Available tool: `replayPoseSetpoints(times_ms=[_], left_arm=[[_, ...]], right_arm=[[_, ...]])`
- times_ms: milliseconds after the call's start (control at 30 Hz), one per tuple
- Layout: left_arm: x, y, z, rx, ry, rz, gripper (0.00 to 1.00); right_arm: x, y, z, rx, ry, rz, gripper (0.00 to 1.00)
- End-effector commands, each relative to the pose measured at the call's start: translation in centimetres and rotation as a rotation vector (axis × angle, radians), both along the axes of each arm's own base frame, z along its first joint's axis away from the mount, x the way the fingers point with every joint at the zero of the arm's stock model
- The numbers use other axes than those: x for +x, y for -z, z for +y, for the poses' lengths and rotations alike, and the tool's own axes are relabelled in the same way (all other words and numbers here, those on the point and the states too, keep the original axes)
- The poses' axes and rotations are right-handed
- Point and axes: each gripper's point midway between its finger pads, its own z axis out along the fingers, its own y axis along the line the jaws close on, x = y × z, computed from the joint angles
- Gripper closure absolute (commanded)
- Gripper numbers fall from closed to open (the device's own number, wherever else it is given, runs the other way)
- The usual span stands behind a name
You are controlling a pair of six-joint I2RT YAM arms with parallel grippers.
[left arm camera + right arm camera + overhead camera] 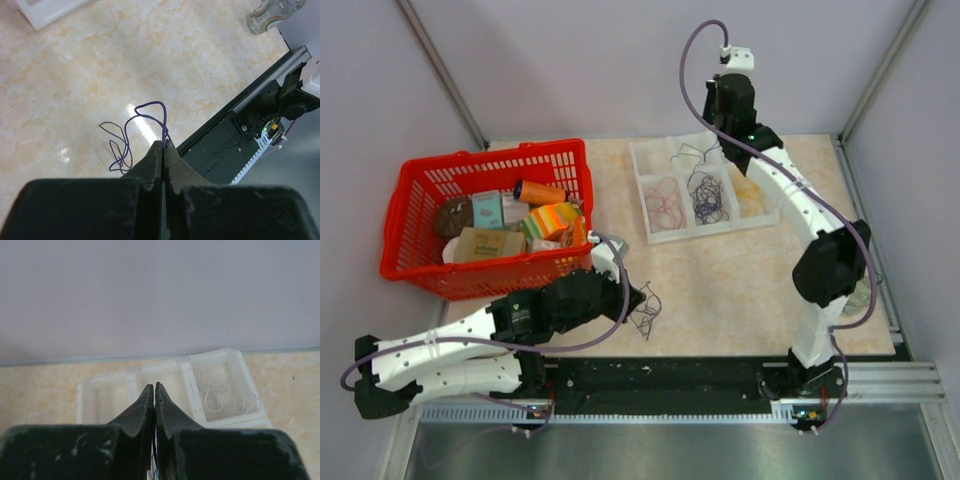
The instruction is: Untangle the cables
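- Cables (645,308) hang as a small dark tangle above the table (740,290) near its front edge, just right of the left gripper (164,145).
- One purple wire (146,106) is pinched in that gripper's closed jaws. Its loop stands ahead of the tips, and the rest hangs down-left above the table.
- The left arm is judged much the nearer, so the strand is best drawn away from the tangle.
- Farther back, sorted wires (663,200) are kept in a white compartment tray (642,150).
- The right gripper (154,388) is closed above that tray, and whether anything is held cannot be told.
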Motion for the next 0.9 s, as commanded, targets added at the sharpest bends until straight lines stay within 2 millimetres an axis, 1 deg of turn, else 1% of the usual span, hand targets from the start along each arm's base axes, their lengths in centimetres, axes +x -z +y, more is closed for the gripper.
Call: replayPoseSetpoints(times_ms=[0, 133, 233, 267, 300, 367, 433, 467, 533, 567, 600, 633, 667, 700, 733, 767, 800, 833, 867], left_arm=[[0.7, -0.1, -0.4, -0.015, -0.025, 0.000, 1.00], [1.4, 0.8, 0.0, 0.016, -0.042, 0.014, 1.00], [2.1, 1.5, 0.4, 0.035, -0.049, 0.031, 1.00], [2.4, 1.7, 0.5, 0.041, -0.053, 0.037, 1.00], [2.6, 1.9, 0.6, 0.043, -0.048, 0.042, 1.00], [3.0, 2.0, 0.7, 0.044, -0.044, 0.050, 1.00], [3.4, 2.3, 0.8, 0.053, -0.046, 0.055, 1.00], [3.4, 2.3, 0.8, 0.055, -0.042, 0.056, 1.00], [3.6, 2.5, 0.9, 0.064, -0.043, 0.058, 1.00], [3.7, 2.6, 0.9, 0.067, -0.043, 0.059, 1.00], [3.7, 2.7, 1.0, 0.070, -0.044, 0.060, 1.00], [3.8, 2.5, 1.0, 0.067, -0.042, 0.060, 1.00], [3.9, 2.6, 1.0, 0.068, -0.042, 0.060, 1.00], [3.9, 2.5, 0.9, 0.063, -0.042, 0.060, 1.00], [3.9, 2.4, 0.9, 0.060, -0.039, 0.060, 1.00], [3.8, 2.3, 0.8, 0.050, -0.038, 0.063, 1.00], [3.8, 2.3, 0.8, 0.045, -0.036, 0.067, 1.00], [3.7, 2.2, 0.7, 0.037, -0.035, 0.073, 1.00], [3.7, 2.1, 0.7, 0.029, -0.042, 0.079, 1.00]], right_arm=[[3.7, -4.2, -0.4, -0.048, 0.041, -0.152, 1.00], [6.6, -3.0, 0.0, -0.102, 0.067, -0.194, 1.00], [8.9, -0.8, 0.5, -0.154, 0.071, -0.186, 1.00], [9.7, -0.4, 0.8, -0.160, 0.070, -0.202, 1.00], [10.6, 1.0, 1.0, -0.173, 0.068, -0.191, 1.00], [11.9, 2.8, 1.7, -0.191, 0.062, -0.189, 1.00], [13.0, 4.8, 1.7, -0.206, 0.085, -0.187, 1.00], [13.6, 6.1, 1.7, -0.215, 0.090, -0.176, 1.00], [14.7, 8.6, 2.4, -0.231, 0.062, -0.149, 1.00], [15.1, 9.8, 2.9, -0.241, 0.044, -0.133, 0.98], [15.5, 11.0, 3.4, -0.245, 0.020, -0.120, 0.88], [15.7, 13.2, 3.8, -0.268, 0.000, -0.078, 0.82], [15.5, 14.3, 3.9, -0.280, -0.005, -0.035, 0.78], [15.4, 15.1, 3.4, -0.282, 0.013, -0.005, 0.73], [15.2, 15.9, 3.0, -0.287, 0.030, 0.018, 0.55], [14.8, 15.9, 2.6, -0.289, 0.038, 0.035, 0.39], [14.3, 15.7, 2.4, -0.289, 0.042, 0.056, 0.21], [13.8, 15.1, 2.5, -0.278, 0.023, 0.074, 0.13], [13.1, 14.7, 3.0, -0.261, -0.027, 0.106, 0.07]])
